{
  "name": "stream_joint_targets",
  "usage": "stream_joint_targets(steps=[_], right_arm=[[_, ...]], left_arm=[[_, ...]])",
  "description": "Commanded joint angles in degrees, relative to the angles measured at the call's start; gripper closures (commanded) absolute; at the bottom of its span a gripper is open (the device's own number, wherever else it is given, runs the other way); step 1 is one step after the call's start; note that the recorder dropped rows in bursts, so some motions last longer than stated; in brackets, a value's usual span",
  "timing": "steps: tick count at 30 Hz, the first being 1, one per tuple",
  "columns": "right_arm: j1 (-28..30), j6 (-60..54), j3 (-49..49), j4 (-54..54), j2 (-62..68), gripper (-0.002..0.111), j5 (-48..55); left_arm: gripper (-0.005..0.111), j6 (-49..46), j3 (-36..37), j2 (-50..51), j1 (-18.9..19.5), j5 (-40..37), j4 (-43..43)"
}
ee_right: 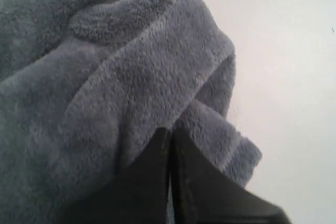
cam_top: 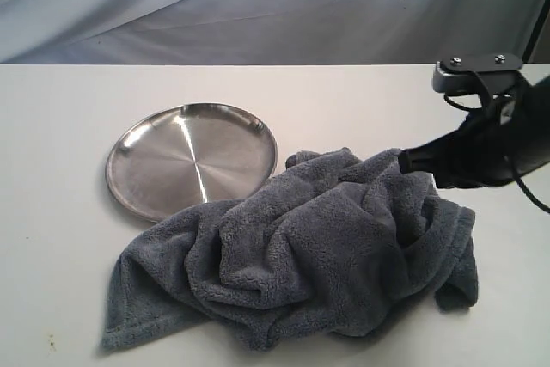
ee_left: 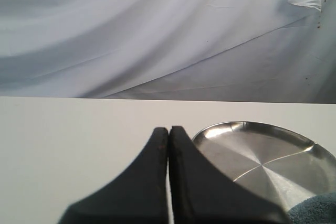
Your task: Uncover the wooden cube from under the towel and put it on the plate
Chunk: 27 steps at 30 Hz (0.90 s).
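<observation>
The wooden cube is not seen in any view; it is judged to lie somewhere under the crumpled towel [cam_top: 301, 247], though which fold covers it cannot be told. The right fingers [ee_right: 152, 171] are pressed together with no gap, and no cloth is seen caught between them. Their tips are met by the towel's nearest edge, and the heaped bulk of it lies to the left of them. The towel has no clear long axis, as it is bunched into a broad mound of ridges and folds.

The left fingers [ee_left: 152, 171] are likewise closed on nothing and are held above bare table [cam_top: 60, 109]. The plate [cam_top: 191, 159] lies just ahead of them and a little to one side. It carries nothing, and only a fold of towel is laid against its rim.

The right fingers are judged the nearer to the cloth, so the uncovering would fall to them. They would first have to be parted to take a fold. Nothing else stands between either pair and the towel or plate.
</observation>
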<state>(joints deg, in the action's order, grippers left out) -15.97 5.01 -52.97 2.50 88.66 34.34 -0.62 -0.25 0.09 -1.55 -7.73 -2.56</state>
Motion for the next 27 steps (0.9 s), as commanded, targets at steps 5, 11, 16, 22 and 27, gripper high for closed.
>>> stream_joint_targets(steps=[5,11,16,22,27], right_arm=[[-5.7,-3.1,-17.1,-1.2,13.2,0.108,8.9],[-14.2,-3.1,-24.3,-0.9,18.5,0.108,9.3],[-20.9,-3.1,-26.4,0.5,20.2,0.108,8.7],[-29.4,-3.1,-26.4,0.7,20.2,0.108,12.6],[-36.7,-3.1,-22.2,0.7,18.0,0.108,11.4]], left_arm=[[0.105,0.0,0.3,-0.1,0.0,0.1,0.0],[0.105,0.2,0.3,-0.1,0.0,0.1,0.0],[0.105,0.2,0.3,-0.1,0.0,0.1,0.0],[0.105,0.2,0.3,-0.1,0.0,0.1,0.0],[0.105,0.0,0.3,-0.1,0.0,0.1,0.0]])
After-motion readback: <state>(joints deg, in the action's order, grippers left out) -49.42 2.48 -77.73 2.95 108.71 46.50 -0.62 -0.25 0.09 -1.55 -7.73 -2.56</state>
